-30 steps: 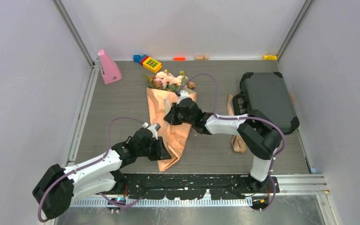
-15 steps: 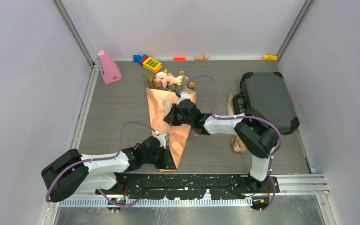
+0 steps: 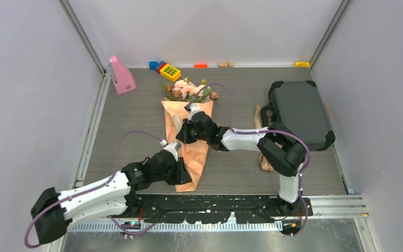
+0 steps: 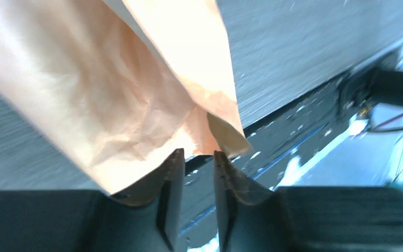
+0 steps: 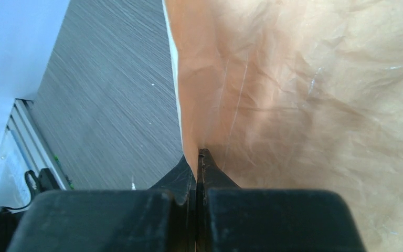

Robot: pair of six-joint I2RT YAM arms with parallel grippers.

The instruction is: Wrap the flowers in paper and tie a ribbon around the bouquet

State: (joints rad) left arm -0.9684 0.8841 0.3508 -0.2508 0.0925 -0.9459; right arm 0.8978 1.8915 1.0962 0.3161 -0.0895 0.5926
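Item: bouquet (image 3: 194, 153), a tapered cone of crinkled peach-orange paper (image 4: 110, 105) topped with small pink and brownish-red roses with green leaves (image 3: 186, 91); it is lying flat on the grey wood-grain desk (image 3: 136, 121) at mid-width, its long axis running from the blooms at the far end to the narrow tip at the near edge. Left gripper (image 4: 194, 157): jaws standing narrowly apart at the tip, nothing showing in the gap, the paper ending just beyond them and brushing one finger; its arm is reaching low from the near left, forearm angling right towards the tip. Right gripper (image 5: 199, 157): jaws pressing closed on what looks like the folded left edge of the paper, well above the tip; its arm is doubling back from an elbow at the right, forearm crossing leftward over the cone. Shiny tan-beige satin ribbon (image 3: 256, 115): lying well apart to the right, beside the black hard case (image 3: 299, 110), partly hidden by the right arm; it is nearer that arm. Judgement: wrapping appearing nearly formed, tying not yet begun; fetching the ribbon is likely falling to the right arm while the left is steadying the tip.
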